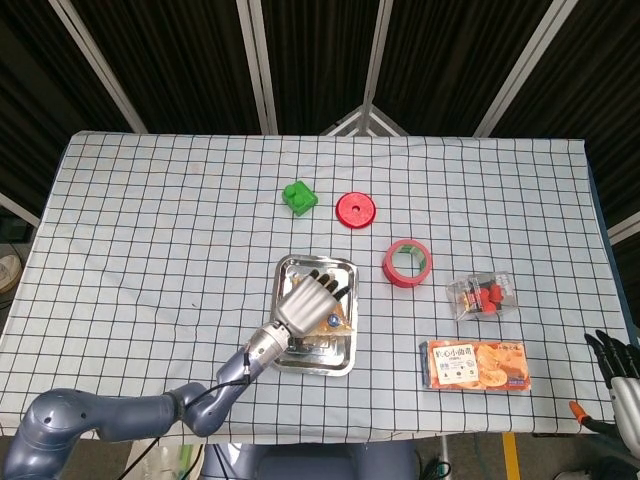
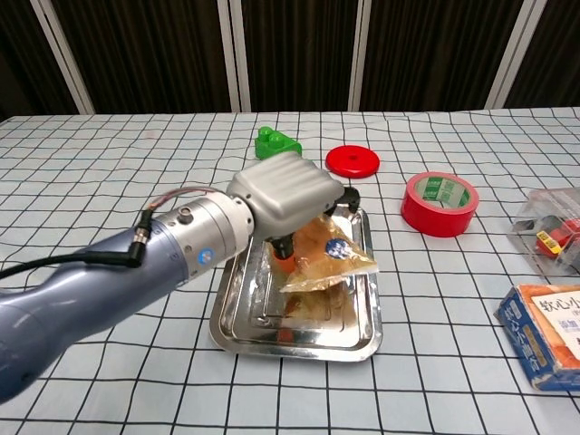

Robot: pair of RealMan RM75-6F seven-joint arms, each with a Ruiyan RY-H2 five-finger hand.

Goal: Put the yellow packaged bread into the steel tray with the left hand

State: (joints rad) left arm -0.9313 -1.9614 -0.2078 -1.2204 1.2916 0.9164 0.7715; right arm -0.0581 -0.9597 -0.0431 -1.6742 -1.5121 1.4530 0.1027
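Note:
My left hand (image 1: 306, 306) (image 2: 288, 197) hovers over the steel tray (image 1: 290, 267) (image 2: 362, 342) and holds the yellow packaged bread (image 1: 336, 322) (image 2: 328, 256), a clear orange-yellow bag with a blue sticker. The bag hangs just above the tray's floor, and its reflection shows in the metal. My fingers curl over the bag's top, hiding part of it. My right hand (image 1: 622, 368) shows only at the lower right edge of the head view, fingers spread, holding nothing.
Behind the tray lie a green block (image 1: 298, 196) (image 2: 275, 143) and a red disc (image 1: 355, 209) (image 2: 352, 160). A red tape roll (image 1: 407, 262) (image 2: 439, 203), a clear box of red parts (image 1: 481, 295) (image 2: 555, 231) and an orange snack pack (image 1: 476, 365) (image 2: 549, 332) lie right of it.

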